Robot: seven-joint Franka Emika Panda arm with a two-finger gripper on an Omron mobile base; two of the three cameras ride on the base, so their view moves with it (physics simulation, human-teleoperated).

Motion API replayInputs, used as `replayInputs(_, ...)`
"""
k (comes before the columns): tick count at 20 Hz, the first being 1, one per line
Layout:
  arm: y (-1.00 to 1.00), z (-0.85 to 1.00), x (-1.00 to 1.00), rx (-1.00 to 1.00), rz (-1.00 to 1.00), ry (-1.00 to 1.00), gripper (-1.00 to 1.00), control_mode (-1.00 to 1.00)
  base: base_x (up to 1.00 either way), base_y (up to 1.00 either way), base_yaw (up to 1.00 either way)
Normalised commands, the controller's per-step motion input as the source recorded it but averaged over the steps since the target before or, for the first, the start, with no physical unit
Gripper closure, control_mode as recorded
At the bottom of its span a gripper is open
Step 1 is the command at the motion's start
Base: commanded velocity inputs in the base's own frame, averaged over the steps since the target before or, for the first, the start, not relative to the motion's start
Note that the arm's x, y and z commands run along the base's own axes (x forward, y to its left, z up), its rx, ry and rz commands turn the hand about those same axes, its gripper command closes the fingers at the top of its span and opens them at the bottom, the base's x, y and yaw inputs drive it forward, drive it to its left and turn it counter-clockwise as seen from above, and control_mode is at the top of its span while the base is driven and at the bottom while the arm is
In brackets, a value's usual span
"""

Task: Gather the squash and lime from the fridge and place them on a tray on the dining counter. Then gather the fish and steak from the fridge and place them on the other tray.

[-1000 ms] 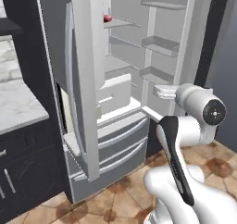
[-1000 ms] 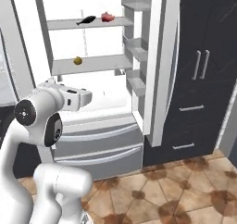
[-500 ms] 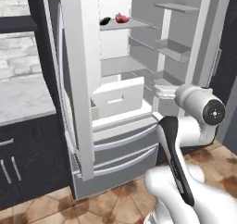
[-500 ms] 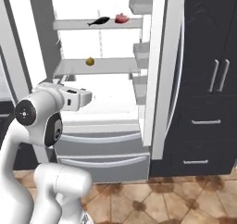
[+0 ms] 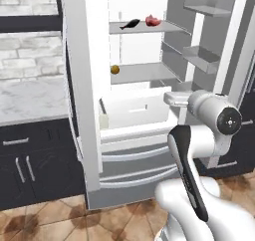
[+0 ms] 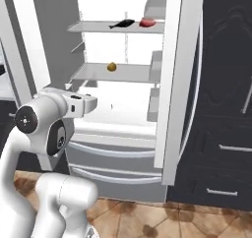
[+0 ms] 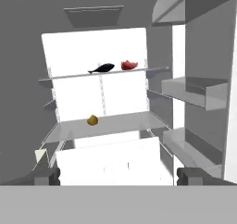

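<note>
So the fridge (image 5: 89, 85) is standing wide open with the arm parked right in front of it. Up on the top shelf (image 7: 106, 73) the dark fish (image 7: 102, 68) lies just beside the red steak (image 7: 129, 65), and the little yellowish squash (image 7: 92, 121) sits alone 1 shelf lower. The fingers (image 7: 187, 174) are spread wide, holding nothing.

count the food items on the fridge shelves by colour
dark: 1, the fish on the upper shelf
red: 1, the steak beside the fish
yellow: 1, the squash on the lower shelf
total: 3
</note>
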Motion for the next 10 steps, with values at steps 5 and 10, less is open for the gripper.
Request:
replayInputs(5, 0.0, 0.0, 0.0, 0.0, 0.0, 0.0, -1.0, 1.0, 0.48, -0.47, 0.27)
replayInputs(10, 0.0, 0.0, 0.0, 0.0, 0.0, 0.0, -1.0, 1.0, 0.63, -0.27, 0.09)
